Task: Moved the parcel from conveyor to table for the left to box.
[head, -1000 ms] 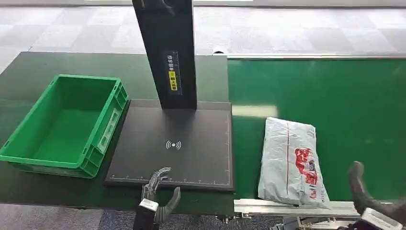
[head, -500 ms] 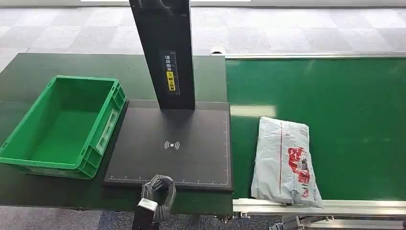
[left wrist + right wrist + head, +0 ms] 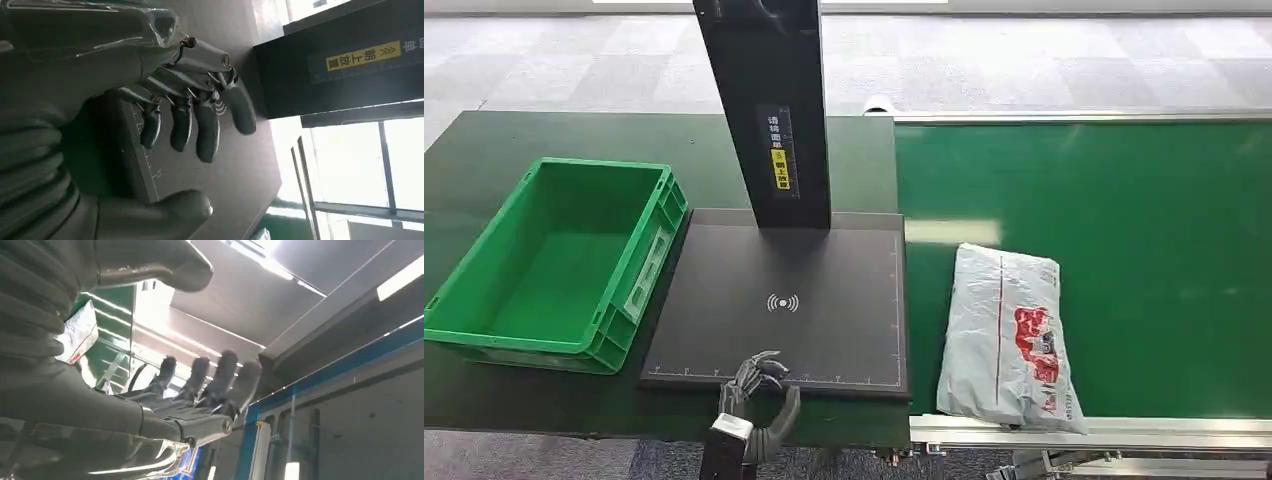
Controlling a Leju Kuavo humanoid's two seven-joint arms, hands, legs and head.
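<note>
A white plastic parcel (image 3: 1009,340) with red print lies flat on the green conveyor belt (image 3: 1124,220), close to its near rail. In the right wrist view the parcel (image 3: 77,335) shows small and far past my right hand (image 3: 200,390), whose fingers are stretched apart and hold nothing. My left hand (image 3: 759,390) hovers at the near edge of the black scanner pad (image 3: 824,290), fingers spread and empty. The left wrist view has this left hand (image 3: 190,115) over the pad's ruled edge. An empty green box (image 3: 554,260) stands left of the pad.
A tall black scanner post (image 3: 769,110) rises from the pad's far edge. The dark green table (image 3: 544,135) carries box and pad. A metal rail (image 3: 1124,432) bounds the conveyor's near side. Grey tiled floor lies beyond.
The parcel has slid left along the belt towards the pad. My right hand has dropped out of the head view. My left hand curled shut half a second ago and has spread again.
</note>
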